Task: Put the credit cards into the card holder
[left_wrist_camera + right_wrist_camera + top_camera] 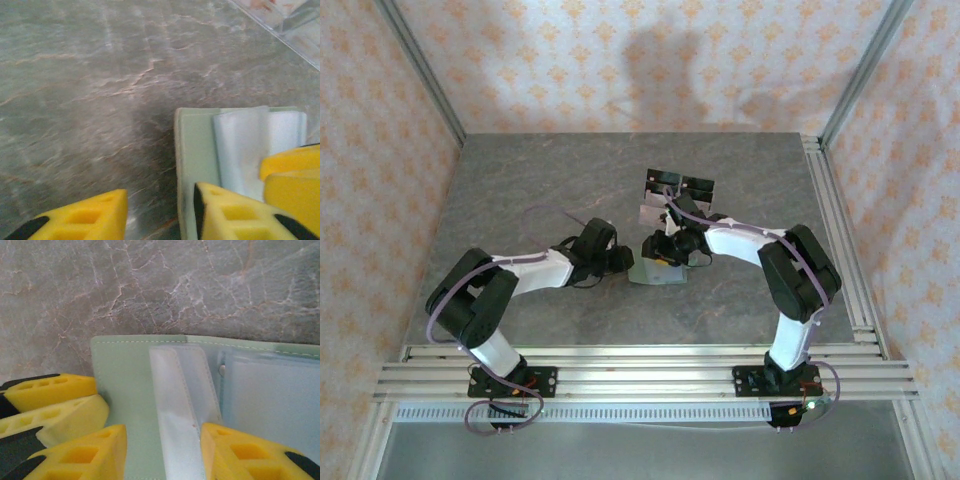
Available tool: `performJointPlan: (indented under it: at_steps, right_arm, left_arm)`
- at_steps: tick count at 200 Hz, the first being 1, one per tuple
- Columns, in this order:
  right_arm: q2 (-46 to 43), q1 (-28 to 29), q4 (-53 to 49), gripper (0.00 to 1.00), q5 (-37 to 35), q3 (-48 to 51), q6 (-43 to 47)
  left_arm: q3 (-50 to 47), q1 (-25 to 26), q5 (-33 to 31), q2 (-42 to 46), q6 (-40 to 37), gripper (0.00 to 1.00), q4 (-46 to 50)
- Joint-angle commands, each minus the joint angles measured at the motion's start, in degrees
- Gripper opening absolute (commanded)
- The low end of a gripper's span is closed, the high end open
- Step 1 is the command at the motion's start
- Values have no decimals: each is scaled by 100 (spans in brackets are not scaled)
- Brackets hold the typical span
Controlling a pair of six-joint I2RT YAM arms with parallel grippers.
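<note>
wallet (pixel 125 390) lay open on the bench (pixel 75 100) between both arms, just in front of the clear stand (pixel 680 185). left pincer (pixel 157 202) stood partly open astride the wallet's edge, gripping nothing. right pincer (pixel 162 437) was likewise apart, a clear sleeve (pixel 175 385) between its fingers, not visibly pinched. risk: with neither holding firmly, the soft wallet could slide or fold shut, and the crowded fingers could knock each other.
</note>
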State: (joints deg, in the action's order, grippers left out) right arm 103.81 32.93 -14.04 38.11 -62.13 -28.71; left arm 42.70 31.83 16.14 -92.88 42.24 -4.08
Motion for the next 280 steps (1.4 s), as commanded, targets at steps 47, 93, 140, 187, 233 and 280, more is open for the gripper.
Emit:
performJointPlan:
  at_steps: [47, 93, 140, 187, 233, 280]
  right_arm:
    - [256, 304, 12, 42, 36, -344, -169]
    - [512, 620, -158, 42, -8, -894, -237]
    - [903, 872, -380, 42, 34, -1921, -332]
    - [511, 846, -676, 43, -212, -2428, -299]
    - [-511, 23, -1579, 43, -1233, -1890, 186]
    - [-715, -817, -2579, 43, -1975, -2094, 1375]
  left_arm:
    - [-450, -88, -1016, 908, 148, 64, 189]
    - [-732, -130, -1518, 1623, 284, 66, 424]
    - [-1057, -175, -1821, 2339, 338, 68, 689]
    - [-1116, -246, -1594, 2397, 214, 69, 687]
    - [-449, -244, -903, 1752, -306, 79, 838]
    - [624, 18, -435, 678, -766, 92, 1220]
